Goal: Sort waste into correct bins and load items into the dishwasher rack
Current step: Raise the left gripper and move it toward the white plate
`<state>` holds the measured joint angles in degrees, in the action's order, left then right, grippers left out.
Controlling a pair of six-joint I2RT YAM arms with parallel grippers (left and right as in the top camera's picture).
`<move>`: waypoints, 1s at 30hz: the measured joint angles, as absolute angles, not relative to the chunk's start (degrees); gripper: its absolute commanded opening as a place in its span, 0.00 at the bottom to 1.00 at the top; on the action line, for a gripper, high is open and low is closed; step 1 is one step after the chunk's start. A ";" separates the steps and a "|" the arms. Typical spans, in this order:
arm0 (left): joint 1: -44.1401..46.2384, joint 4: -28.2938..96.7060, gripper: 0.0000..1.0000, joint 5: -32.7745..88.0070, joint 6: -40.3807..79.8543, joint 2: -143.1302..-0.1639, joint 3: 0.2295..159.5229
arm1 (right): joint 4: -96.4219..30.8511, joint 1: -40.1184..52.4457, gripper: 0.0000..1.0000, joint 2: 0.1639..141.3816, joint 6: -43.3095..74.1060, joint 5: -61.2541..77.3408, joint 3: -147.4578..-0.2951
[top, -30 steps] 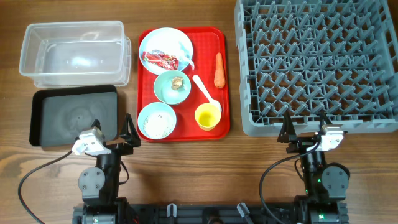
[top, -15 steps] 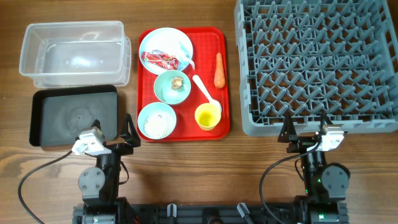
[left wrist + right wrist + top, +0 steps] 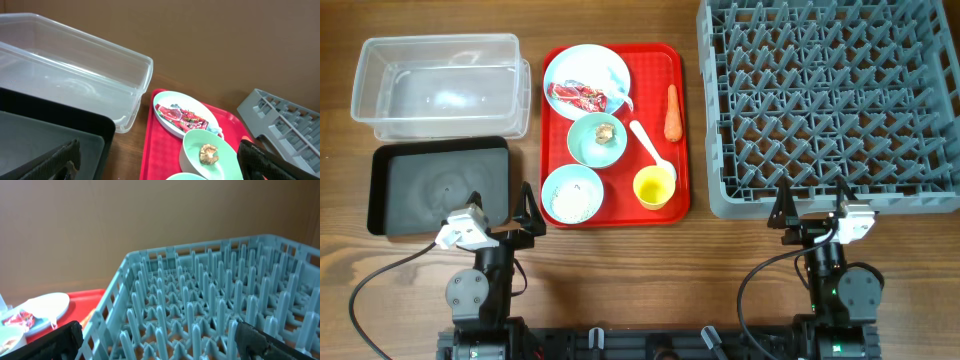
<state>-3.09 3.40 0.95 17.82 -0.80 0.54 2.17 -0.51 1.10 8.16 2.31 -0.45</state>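
One red tray (image 3: 655,70) is seen on the worktop (image 3: 630,275). On it are counted one plate (image 3: 600,65) with one wrapper (image 3: 576,96), two bowls (bowl (image 3: 584,147) with a lump (image 3: 606,133), bowl (image 3: 549,190) with rice (image 3: 572,200)), one cup (image 3: 654,186), one spoon (image 3: 648,143) and one carrot (image 3: 672,112). One tub (image 3: 440,85) and one black tray (image 3: 438,185) are set left of it, and one rack (image 3: 830,100) right. Left pincer (image 3: 500,205) and right pincer (image 3: 810,205) are spread fully wide, with nothing gripped. Nothing is found moved against the earlier frame.
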 measured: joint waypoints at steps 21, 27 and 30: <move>-3.09 5.61 1.00 8.60 8.10 -12.10 13.58 | 8.27 -0.51 1.00 3.46 4.12 12.25 -4.10; -3.09 10.70 1.00 12.64 6.15 -28.16 26.11 | 2.96 -0.51 1.00 11.09 2.24 14.94 -12.51; -3.09 16.80 1.00 14.11 5.82 -37.19 35.59 | -2.72 -0.51 1.00 17.45 1.19 16.34 -20.18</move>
